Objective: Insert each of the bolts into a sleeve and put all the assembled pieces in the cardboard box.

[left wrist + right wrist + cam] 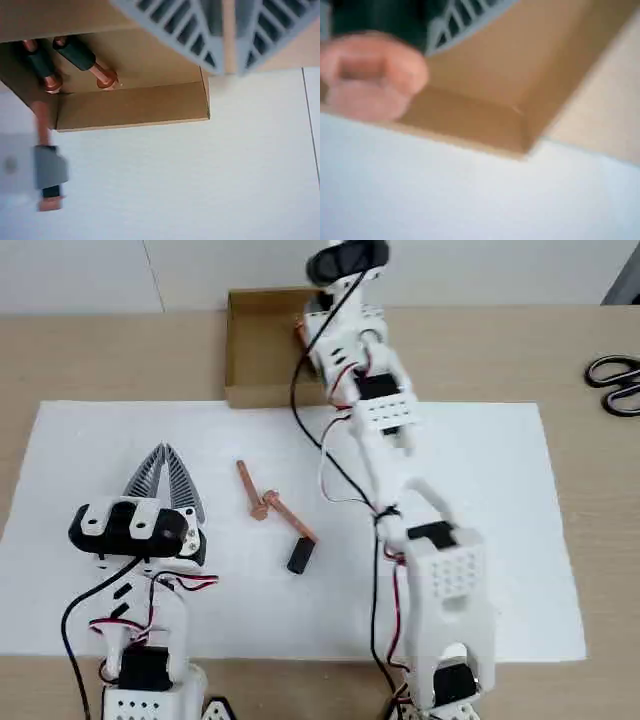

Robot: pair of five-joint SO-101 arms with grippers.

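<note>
High view: the cardboard box (270, 395) sits on the table (100, 350) at the far edge of the white paper sheet (480, 490). The right arm stretches from the near right across the sheet, and the right gripper (318, 335) hangs over the box's right part. A bit of copper from the bolt-and-sleeve piece (300, 332) shows at the gripper.

Right wrist view, very close in, has that piece (370, 75) as a copper head under a dark sleeve. A ribbed gray finger (465, 20) is beside it and the box corner (470, 120) is behind, so the gripper looks clamped on the piece.

Left wrist view looks into the box (130, 105), where two assembled pieces (82, 57) lie side by side on the floor. In the high view the right arm covers that part of the box. A blurred gray shape (49, 170) with copper and black shows past the box's far edge, against the white floor beyond the table: the right gripper with its piece.

On the sheet's middle lie a loose bolt (247, 488) and a second bolt (288, 518), touching at one end. A black sleeve (300, 555) lies at the second bolt's near end.

The left gripper (162, 452) is at the near left over the paper, its fingertips together on nothing. Its tips (229, 60) stand before the box.

Scissors (615, 385) lie at the far right.
</note>
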